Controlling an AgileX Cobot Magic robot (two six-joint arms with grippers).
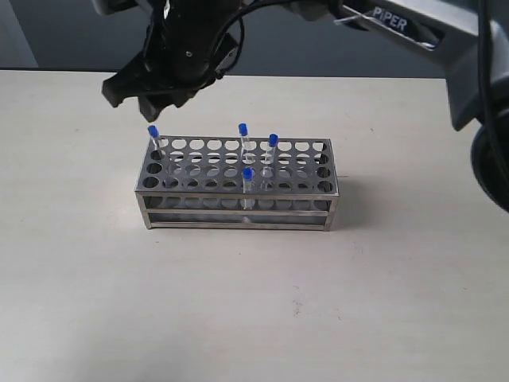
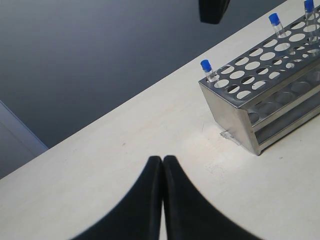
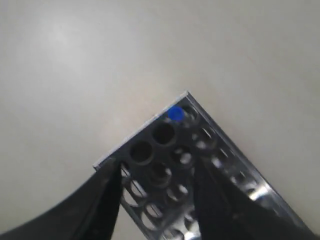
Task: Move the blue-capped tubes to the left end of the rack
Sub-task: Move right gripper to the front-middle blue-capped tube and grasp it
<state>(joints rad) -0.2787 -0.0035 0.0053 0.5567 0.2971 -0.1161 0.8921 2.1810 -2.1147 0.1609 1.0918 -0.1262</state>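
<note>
Hovering open over the rack (image 1: 238, 216), the right pincer (image 1: 151, 100) had one blue-capped tube (image 1: 154, 138) seated just below. Three tubes (image 1: 247, 180) beyond it likely needed fetching next.

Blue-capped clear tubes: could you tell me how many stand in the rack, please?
4 blue-capped tubes: one in the grey metal rack's far-left corner, two toward the back near centre, one front-centre.

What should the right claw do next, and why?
Probably lift the right claw and swing it to the middle back tube. It hangs open over the left corner tube, already seated in the rack, and three tubes stand farther right.
</note>
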